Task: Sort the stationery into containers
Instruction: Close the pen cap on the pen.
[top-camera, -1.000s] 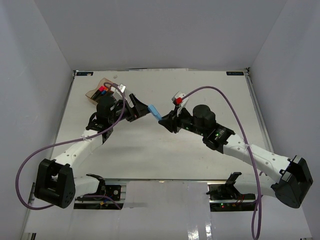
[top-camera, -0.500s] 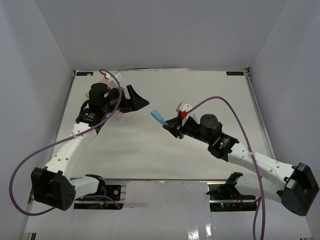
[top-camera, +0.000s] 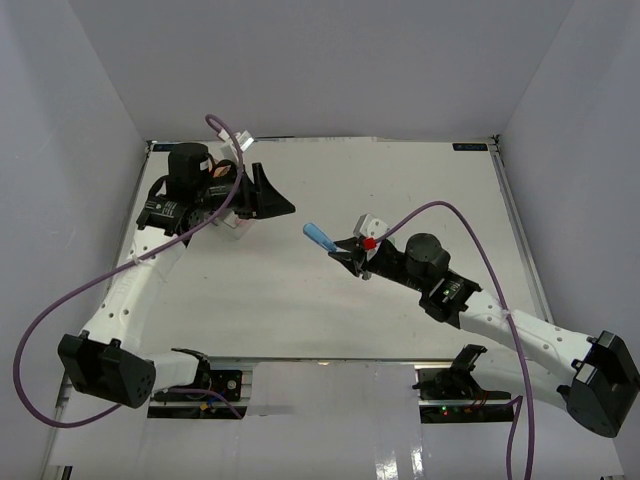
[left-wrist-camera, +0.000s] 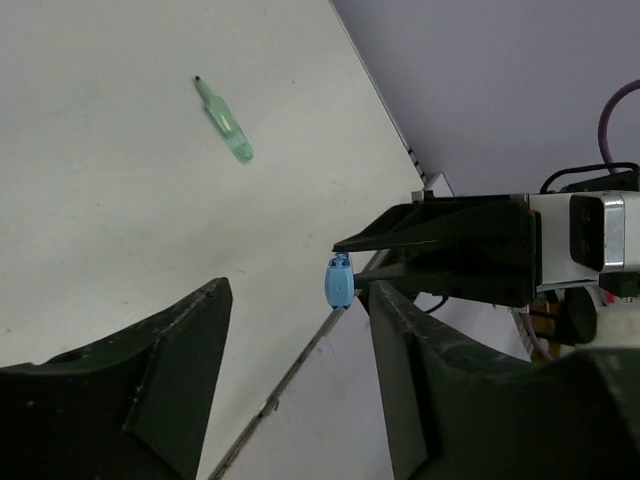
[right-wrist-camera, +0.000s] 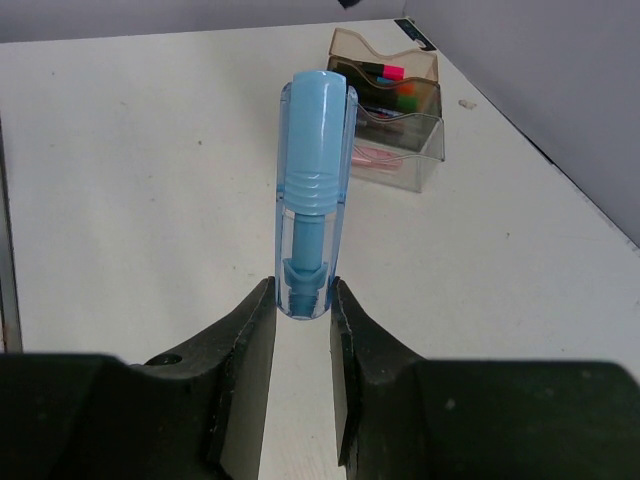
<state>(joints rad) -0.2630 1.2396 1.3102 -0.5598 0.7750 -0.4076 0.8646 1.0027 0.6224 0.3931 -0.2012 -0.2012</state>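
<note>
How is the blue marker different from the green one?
The blue marker is pinched in the right gripper; the green marker lies loose on the table. The blue marker shows a rounded cap; the green marker tapers to a thin dark tip. Both are pale and see-through, and neither is in the tray yet.

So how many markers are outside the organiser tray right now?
2. A pastel blue marker is clamped in the right gripper. A mint marker lies loose on the table, seen from the left wrist. More may be hidden from view.
</note>
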